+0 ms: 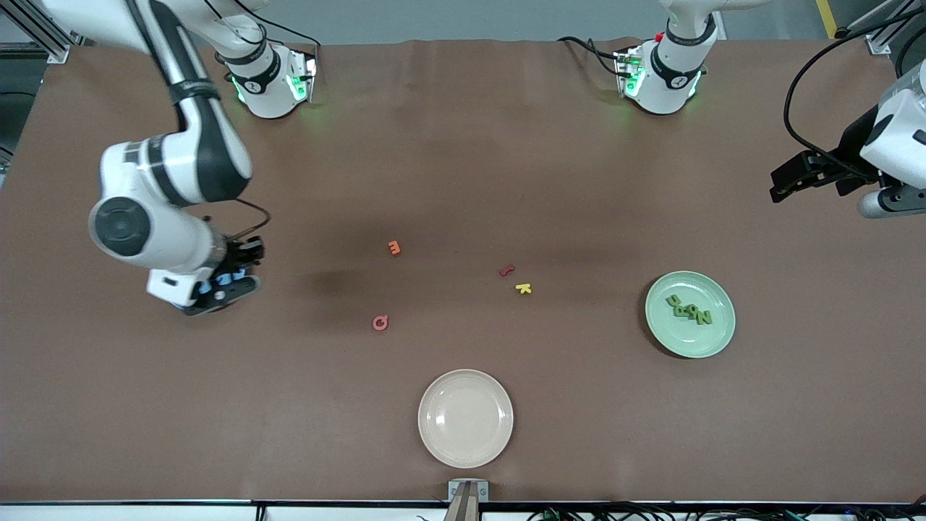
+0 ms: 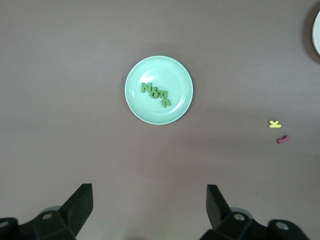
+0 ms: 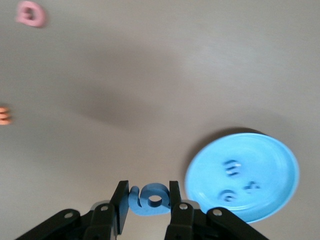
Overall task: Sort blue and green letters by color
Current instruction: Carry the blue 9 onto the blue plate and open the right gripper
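Here, at the right arm's end of the table, the right gripper [image 1: 230, 284] hangs above the brown table [image 1: 463, 181], its two fingers pinching a blue letter [image 3: 149, 199] by its outer edges. In the right wrist view a blue plate [image 3: 280, 200] lies near the gripper and already holds three blue letters [image 3: 235, 182]; the front view hides this plate under the arm.

Toward the left arm's end from the gripper, four stray letters lie loose on the table: an orange letter [image 1: 394, 247], a pink letter [image 1: 380, 323], a dark red letter [image 1: 507, 270] and a yellow letter [image 1: 524, 289]. A cream plate [image 1: 466, 417] sits empty, nearer the front camera than these strays.

Further toward the left arm's end, a green plate [image 1: 716, 336] holds four green letters [image 1: 689, 310] bunched together and touching. The left gripper [image 2: 147, 212] waits over bare table by that plate, its fingers spread wide and holding nothing.

The letters look like thin foam: very light, soft, slightly springy, not fragile. A pinch across a solid stroke likely holds best. Too hard a squeeze could bend one, and a released piece may cling to a pad or bounce off the plate.
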Tool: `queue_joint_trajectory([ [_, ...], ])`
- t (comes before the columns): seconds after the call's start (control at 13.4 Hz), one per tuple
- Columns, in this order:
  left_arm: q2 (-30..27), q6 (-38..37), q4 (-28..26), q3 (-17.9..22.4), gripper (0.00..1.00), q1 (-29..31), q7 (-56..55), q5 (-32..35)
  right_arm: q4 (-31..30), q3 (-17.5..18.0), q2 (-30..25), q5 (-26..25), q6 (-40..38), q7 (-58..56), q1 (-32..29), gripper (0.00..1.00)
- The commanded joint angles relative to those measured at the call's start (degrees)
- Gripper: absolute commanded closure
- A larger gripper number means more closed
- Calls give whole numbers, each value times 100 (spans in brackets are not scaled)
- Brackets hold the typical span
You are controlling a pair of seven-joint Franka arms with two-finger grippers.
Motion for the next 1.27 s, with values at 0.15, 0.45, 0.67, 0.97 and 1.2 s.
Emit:
queue_joint_trajectory([
  [0.15,-118,59,-83,-23,0,16,82,28,-851,121,-134,-120,1126,-813,-919,85],
  [0.45,-110,68,-83,-40,0,25,91,28,-1345,121,75,-129,2051,-1050,-1236,85],
  [0.67,-66,85,-92,-40,0,25,91,28,-1432,130,348,-120,2376,-1254,-1386,85],
  [0.97,-75,85,-83,-49,0,16,91,28,-1994,130,393,-120,2990,-1245,-1404,84],
  [1.2,-57,85,-83,-49,0,16,91,28,-2276,130,367,-94,3203,-1236,-1395,84],
])
